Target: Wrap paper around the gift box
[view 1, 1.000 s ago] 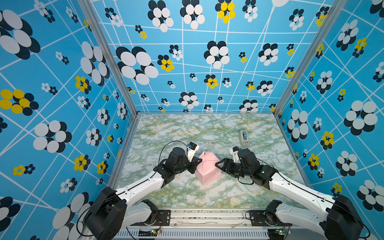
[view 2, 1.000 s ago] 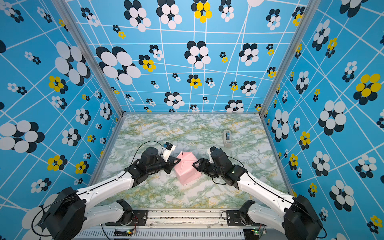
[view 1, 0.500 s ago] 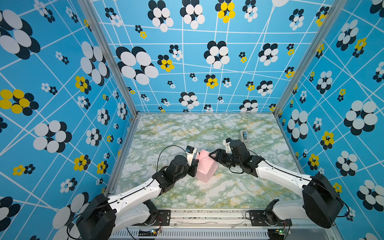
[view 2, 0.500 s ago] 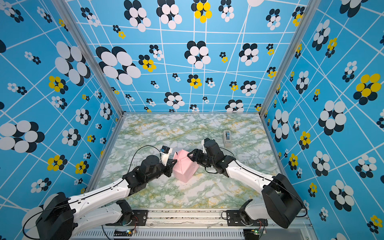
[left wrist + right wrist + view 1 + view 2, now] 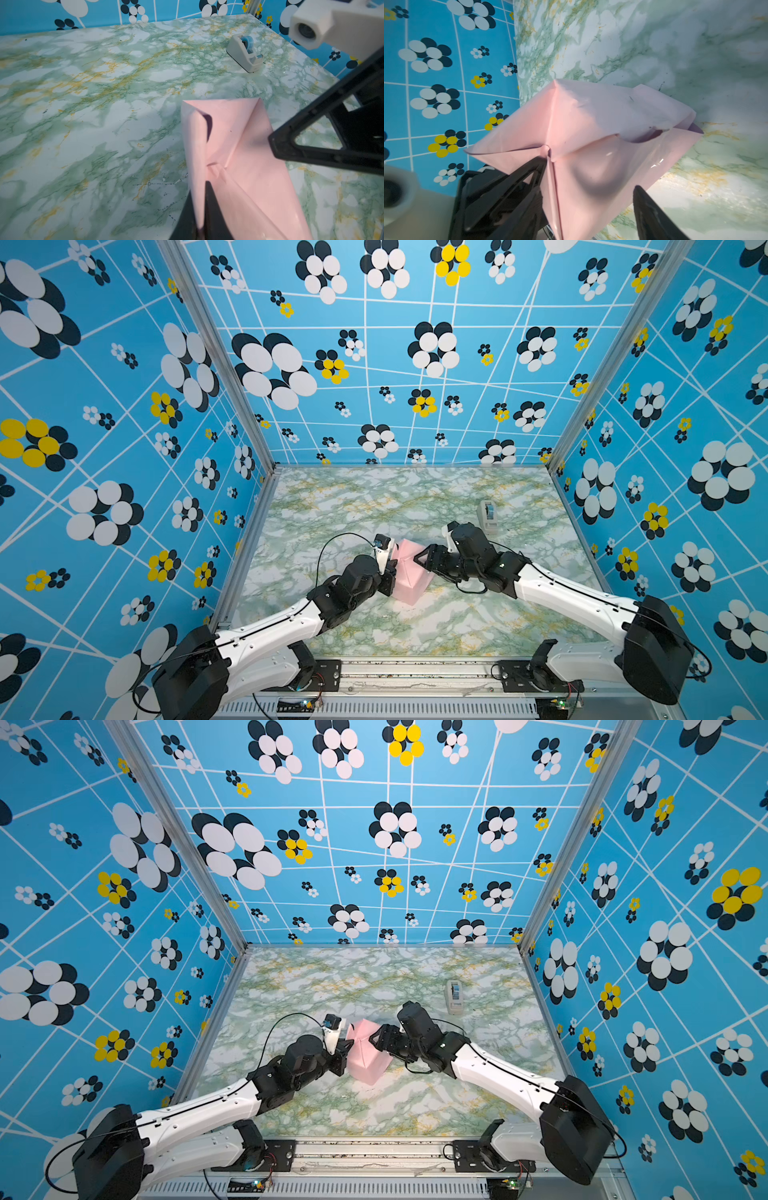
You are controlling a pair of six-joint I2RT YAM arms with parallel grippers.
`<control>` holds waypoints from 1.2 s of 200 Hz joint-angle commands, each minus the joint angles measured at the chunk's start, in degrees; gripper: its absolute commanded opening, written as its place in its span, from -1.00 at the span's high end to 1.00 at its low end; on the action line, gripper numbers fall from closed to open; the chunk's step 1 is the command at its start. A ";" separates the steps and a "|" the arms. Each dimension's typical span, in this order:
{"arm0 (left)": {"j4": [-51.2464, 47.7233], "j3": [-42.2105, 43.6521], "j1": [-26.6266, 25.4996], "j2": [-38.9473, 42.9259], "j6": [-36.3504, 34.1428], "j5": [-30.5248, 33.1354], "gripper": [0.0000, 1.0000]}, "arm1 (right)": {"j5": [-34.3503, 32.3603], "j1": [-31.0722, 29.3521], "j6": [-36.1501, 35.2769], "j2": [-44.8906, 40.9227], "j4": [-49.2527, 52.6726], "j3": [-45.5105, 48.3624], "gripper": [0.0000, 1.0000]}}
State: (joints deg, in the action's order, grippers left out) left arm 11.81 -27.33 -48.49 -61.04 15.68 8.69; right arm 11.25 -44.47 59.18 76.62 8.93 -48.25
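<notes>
A pink parcel sits near the middle of a green marbled table [image 5: 374, 506], with a robot arm reaching in from each side. The parcel is the paper [image 5: 409, 578] folded pale side out around the gift box, which is hidden underneath. Over the last second your right arm has stretched inward. That brought the right gripper [image 5: 422, 562] from beside the parcel's right flank to its upper right edge, where its jaws stand wide apart and grasp nothing. The left wrist view shows one black fingertip [image 5: 274, 143] at the pink surface. The left gripper [image 5: 392, 572] has kept to the parcel's left side, its jaws nearly together and pinching an upright paper fold. This suggests the side flaps are gathered and you are late in the wrap, with one gripper holding the crease while the other comes in to press it flat. No tape can be made out on that fold, so it will probably spring open if let go. Count: one wrapped parcel, one tape dispenser [image 5: 489, 514] well apart at the far right, and two grippers.
</notes>
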 commanded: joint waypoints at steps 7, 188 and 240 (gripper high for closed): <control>-0.73 -1.08 -0.62 -0.54 -2.38 0.60 0.62 | -2.20 -0.26 -1.75 2.10 2.29 -2.13 -0.25; -4.49 -8.35 -3.01 -5.80 -14.48 -5.06 0.59 | 2.62 1.61 -3.17 1.73 -4.61 0.23 -0.11; -6.34 -8.05 -3.06 -7.76 -15.07 -5.71 0.58 | 4.91 5.24 -0.43 -7.24 -7.95 4.26 -0.43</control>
State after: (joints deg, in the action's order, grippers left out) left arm 8.12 -33.95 -51.09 -67.11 1.80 4.82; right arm 14.11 -40.75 56.84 74.00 4.67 -45.95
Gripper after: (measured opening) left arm 0.208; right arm 0.700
